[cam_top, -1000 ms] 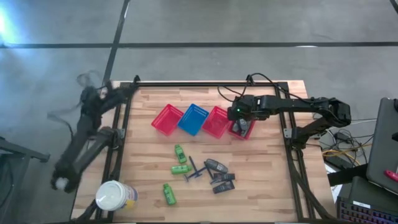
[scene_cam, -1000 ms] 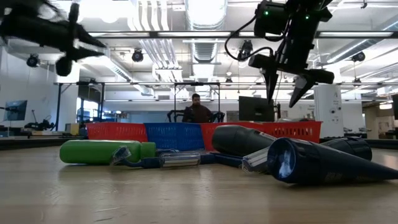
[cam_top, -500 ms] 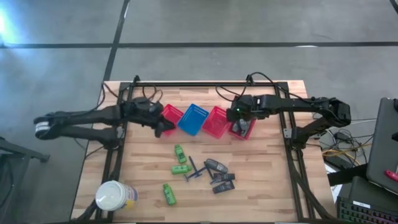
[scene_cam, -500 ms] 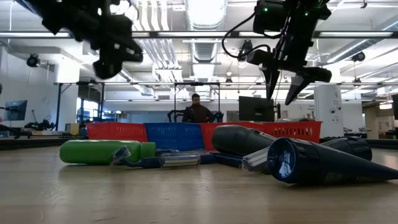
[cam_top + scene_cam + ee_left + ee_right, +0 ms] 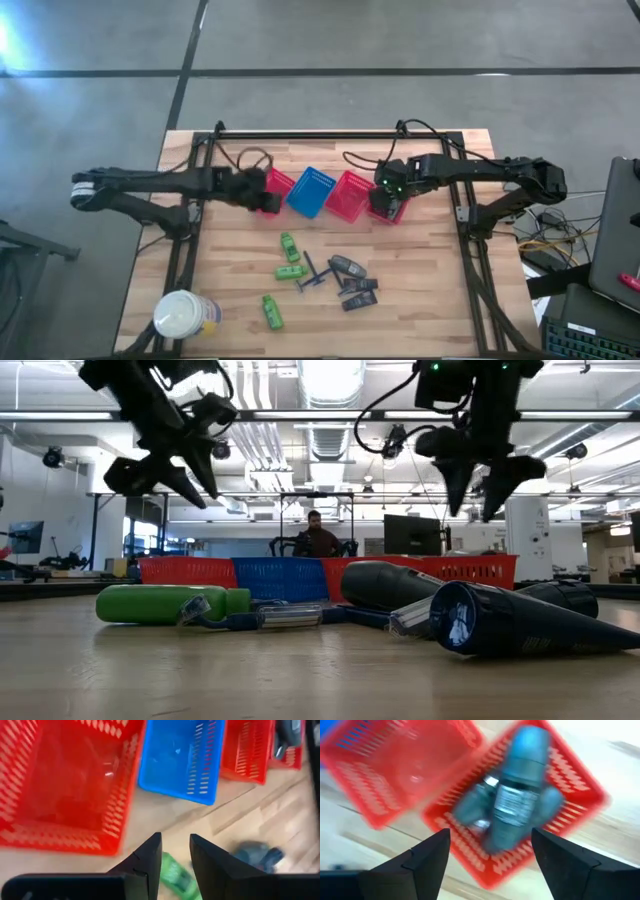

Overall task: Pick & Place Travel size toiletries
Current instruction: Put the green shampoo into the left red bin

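From above, the left gripper (image 5: 262,197) hangs over the leftmost red basket (image 5: 275,186), and the right gripper (image 5: 383,200) sits over the rightmost red basket (image 5: 390,212). The toiletries still to sort lie loose on the table (image 5: 430,280): green bottles (image 5: 288,246), razors and dark containers (image 5: 350,270).

At table height, the left gripper (image 5: 165,475) and right gripper (image 5: 482,488) both hang high, fingers apart and empty, above a green bottle (image 5: 165,603) and a dark container (image 5: 530,622).

Past the left wrist, its fingers (image 5: 147,862) stand slightly apart, a green bottle (image 5: 176,876) below and the blue basket (image 5: 182,757) beyond.

Past the right wrist, wide-spread fingers (image 5: 427,855) frame grey containers (image 5: 515,805) already in the red basket (image 5: 580,815).

The round bottles could roll if a fingertip nudges one on the way down, and either arm could snag a basket rim and drag it.
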